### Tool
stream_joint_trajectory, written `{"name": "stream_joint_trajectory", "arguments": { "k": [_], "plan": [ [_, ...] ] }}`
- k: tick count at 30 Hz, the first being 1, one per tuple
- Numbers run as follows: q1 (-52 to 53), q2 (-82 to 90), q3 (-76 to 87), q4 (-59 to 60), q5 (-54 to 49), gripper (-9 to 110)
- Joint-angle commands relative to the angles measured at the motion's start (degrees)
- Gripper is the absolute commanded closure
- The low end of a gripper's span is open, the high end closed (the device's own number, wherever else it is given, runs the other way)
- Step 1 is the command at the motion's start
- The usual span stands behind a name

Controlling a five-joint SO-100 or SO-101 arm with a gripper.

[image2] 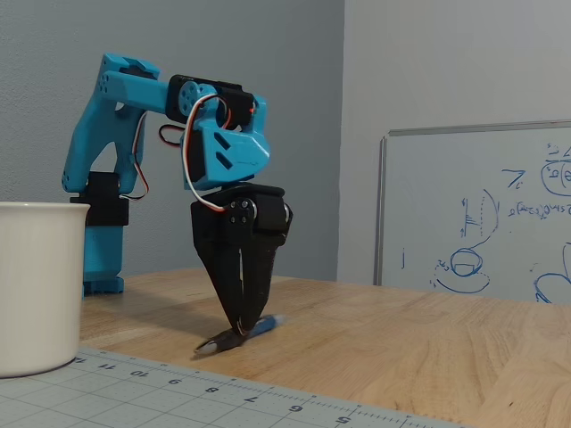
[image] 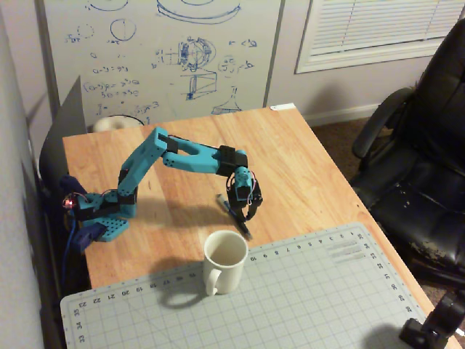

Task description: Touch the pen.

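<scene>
Whiteboard sketches fill the upper left behind a wooden table [image: 312,167]. At frame centre, the pen [image2: 239,333] is touched by the closed fingers of the gripper [image2: 241,328], beside a white mug [image: 224,260] at a cutting mat's [image: 290,298] edge.

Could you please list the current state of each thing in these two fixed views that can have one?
Thin dark blue-black pen: lying on the wooden table, tipped slightly, jaws at its middle.
Black two-finger gripper: pointing down, jaws closed, tips touching the pen.
White ceramic mug: upright, looks empty, standing on the mat's edge.
Grey gridded cutting mat: lying flat on the table.
Window blind: slats closed.
</scene>
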Motion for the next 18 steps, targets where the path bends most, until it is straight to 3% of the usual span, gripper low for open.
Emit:
{"name": "stream_joint_trajectory", "arguments": {
  "k": [1, 18],
  "plan": [
    [-0.4, 1.7, -3.7, 0.0, -0.4, 101],
    [2.2, 2.2, -3.6, 0.0, -0.4, 101]
  ]
}}
